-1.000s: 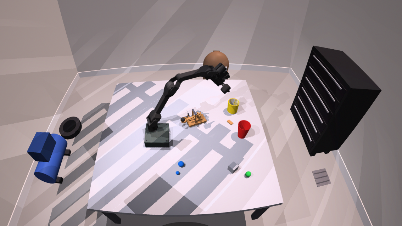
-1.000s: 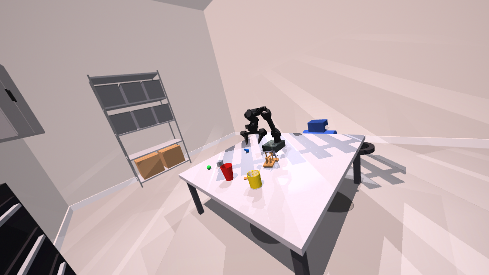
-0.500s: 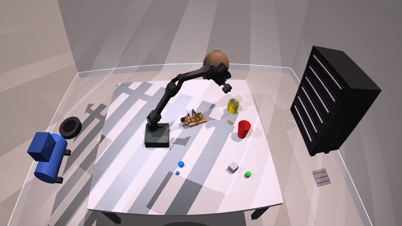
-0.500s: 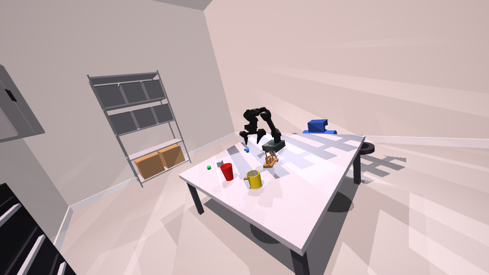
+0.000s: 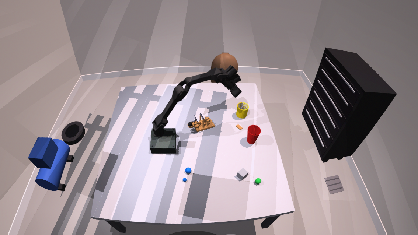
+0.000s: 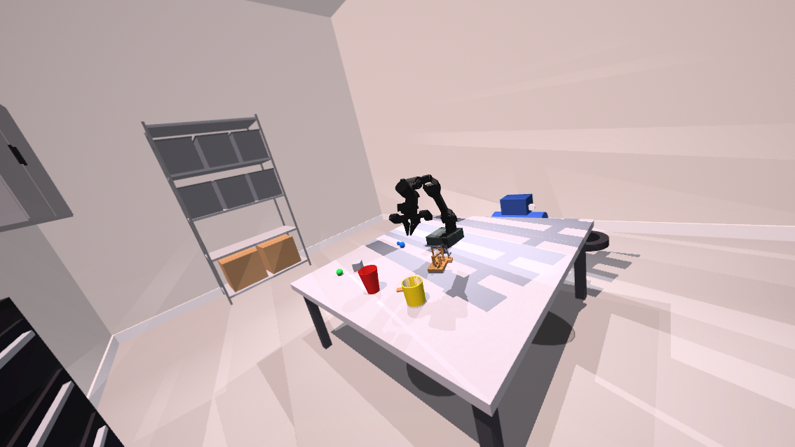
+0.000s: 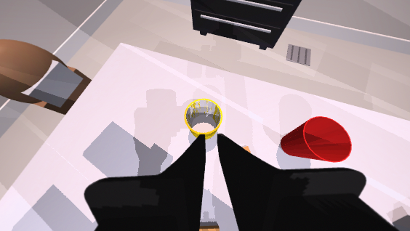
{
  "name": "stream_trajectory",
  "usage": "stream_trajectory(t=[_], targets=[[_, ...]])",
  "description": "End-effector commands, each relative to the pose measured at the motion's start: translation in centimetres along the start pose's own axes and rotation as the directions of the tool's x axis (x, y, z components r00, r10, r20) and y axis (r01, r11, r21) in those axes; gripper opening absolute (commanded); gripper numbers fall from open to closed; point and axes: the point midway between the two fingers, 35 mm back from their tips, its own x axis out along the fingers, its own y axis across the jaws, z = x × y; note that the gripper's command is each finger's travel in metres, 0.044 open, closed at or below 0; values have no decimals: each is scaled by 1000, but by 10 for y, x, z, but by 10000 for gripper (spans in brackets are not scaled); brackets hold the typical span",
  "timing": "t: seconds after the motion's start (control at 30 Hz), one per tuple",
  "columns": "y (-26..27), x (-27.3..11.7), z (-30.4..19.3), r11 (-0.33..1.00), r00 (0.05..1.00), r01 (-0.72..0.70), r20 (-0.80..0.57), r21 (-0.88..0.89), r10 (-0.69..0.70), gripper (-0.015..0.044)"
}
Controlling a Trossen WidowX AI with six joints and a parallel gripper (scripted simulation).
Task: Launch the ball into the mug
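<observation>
The wooden catapult [image 5: 205,127] [image 6: 436,269] stands on the table beyond the arm's base; its near edge shows at the bottom of the wrist view [image 7: 209,229]. A dark round thing [image 5: 190,124], apparently a ball, sits in the cup of its throwing arm, which points toward the arm's base. The yellow mug [image 5: 241,113] [image 6: 415,296] [image 7: 203,108] stands upright beyond the catapult's front; no ball shows inside it in the wrist view. My gripper [image 6: 410,232] [image 7: 211,138] hangs high above the table, pointing down, its fingers nearly together with nothing between them.
A red cup [image 5: 253,136] [image 6: 369,281] [image 7: 295,145] stands beside the mug. An orange piece [image 5: 239,127] lies near both. Two blue balls [image 5: 188,170] [image 5: 184,179], a grey block [image 5: 242,174] and a green ball [image 5: 257,181] are toward the table's near side in the top view.
</observation>
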Motion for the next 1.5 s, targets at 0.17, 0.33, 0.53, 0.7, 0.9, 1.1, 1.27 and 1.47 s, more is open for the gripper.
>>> stream_trajectory(t=[0.17, 0.33, 0.53, 0.7, 0.9, 1.1, 1.27, 1.47], targets=[[1, 2, -1, 1000, 1000, -6, -4, -5, 6, 0], [4, 3, -5, 1000, 1000, -5, -18, -17, 4, 0], [28, 9, -38, 992, 991, -3, -132, -128, -14, 0], [46, 10, -68, 973, 973, -14, -226, -230, -39, 0], [65, 8, -105, 934, 941, -43, -328, -355, -81, 0], [78, 4, -138, 881, 902, -84, -411, -466, -131, 0], [87, -2, -164, 825, 865, -127, -468, -550, -179, 0], [94, -12, -197, 730, 811, -197, -527, -654, -253, 0]])
